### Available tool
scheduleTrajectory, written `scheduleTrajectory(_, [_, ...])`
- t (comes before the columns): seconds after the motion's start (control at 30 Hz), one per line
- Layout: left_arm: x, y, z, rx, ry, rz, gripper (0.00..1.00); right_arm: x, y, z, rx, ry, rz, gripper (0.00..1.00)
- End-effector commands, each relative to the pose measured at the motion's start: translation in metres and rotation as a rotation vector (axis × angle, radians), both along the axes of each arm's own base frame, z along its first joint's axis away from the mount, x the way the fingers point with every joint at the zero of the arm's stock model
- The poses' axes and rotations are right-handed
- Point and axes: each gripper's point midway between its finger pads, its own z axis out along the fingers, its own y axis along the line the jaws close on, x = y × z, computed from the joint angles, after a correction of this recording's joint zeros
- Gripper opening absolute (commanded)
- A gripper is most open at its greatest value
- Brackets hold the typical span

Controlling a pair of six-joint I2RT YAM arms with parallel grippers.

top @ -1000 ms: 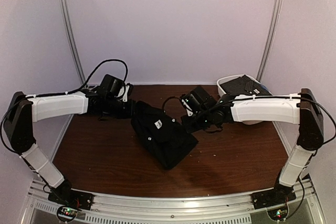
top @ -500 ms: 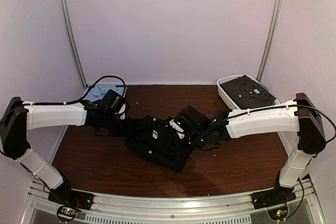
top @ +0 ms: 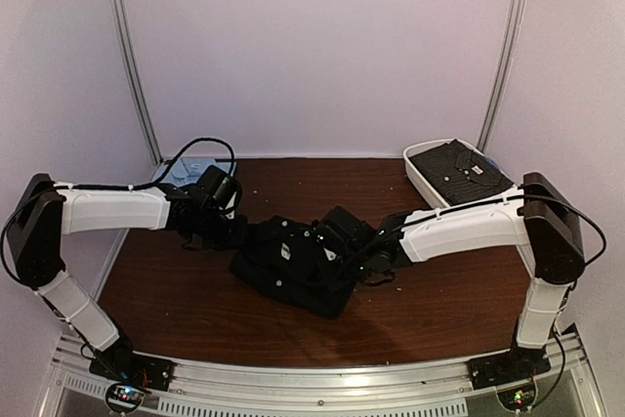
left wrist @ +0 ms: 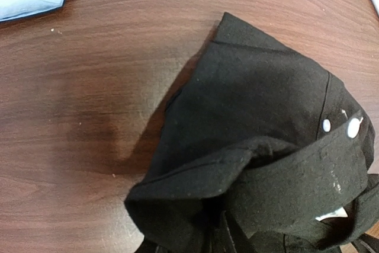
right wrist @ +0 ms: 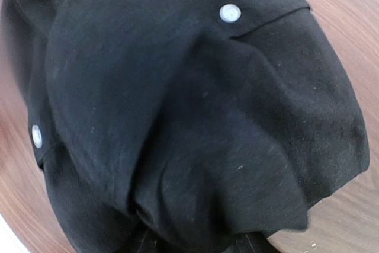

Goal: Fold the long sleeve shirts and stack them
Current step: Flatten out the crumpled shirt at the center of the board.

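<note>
The black shirt (top: pixel 293 266) lay bunched in a loose heap at the centre of the tabletop (top: pixel 439 310), collar and pale buttons (left wrist: pixel 353 127) turned up, not a flat fold. The left hand (top: pixel 232 231) sat at its left edge and the right hand (top: pixel 342 241) pressed onto its right half. Cloth hid the fingertips in both wrist views, so whether either hand was apart or clamped on fabric could not be told.

The likeliest trouble was a pinch through several layers at once, which would drag the whole heap instead of opening it. A finger might also snag in the collar fold. Working so close over one bundle, the hands could knock together.

Bare tabletop lay across the lower centre and lower right of the overhead frame. The light blue shirt (top: pixel 184 172) took the upper left corner. The white tub (top: pixel 418 171), holding a dark dotted shirt (top: pixel 461 171), sat upper right just above the right forearm, where a wide sweep might clip it.
</note>
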Motion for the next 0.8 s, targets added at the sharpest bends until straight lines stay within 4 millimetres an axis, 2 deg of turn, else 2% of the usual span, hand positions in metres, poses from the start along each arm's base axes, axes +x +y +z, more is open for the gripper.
scheduleTrajectory(0.0, [0.019, -0.009, 0.013, -0.033, -0.065, 0.006, 0.26, 0.022, 0.004, 0.021, 0.020, -0.076, -0.071, 0.31])
scheduleTrajectory(0.1, [0.022, -0.009, 0.015, -0.030, -0.083, -0.001, 0.27, 0.031, -0.003, 0.032, 0.026, -0.101, -0.109, 0.10])
scheduleTrajectory(0.2, [0.025, -0.006, 0.014, -0.007, -0.092, 0.009, 0.29, 0.041, -0.009, 0.047, 0.050, -0.126, -0.133, 0.00])
scheduleTrajectory(0.43, [0.034, -0.006, 0.018, 0.007, -0.116, 0.017, 0.30, 0.068, -0.018, 0.073, 0.101, -0.163, -0.181, 0.00])
scheduleTrajectory(0.63, [0.042, -0.005, 0.021, 0.027, -0.128, 0.015, 0.34, 0.092, -0.025, 0.085, 0.140, -0.186, -0.214, 0.00])
scheduleTrajectory(0.7, [0.044, -0.005, 0.020, 0.026, -0.126, 0.010, 0.32, 0.103, -0.030, 0.088, 0.151, -0.195, -0.232, 0.00])
scheduleTrajectory(0.77, [0.047, -0.009, 0.023, 0.016, -0.136, -0.003, 0.24, 0.115, -0.035, 0.091, 0.165, -0.202, -0.250, 0.00])
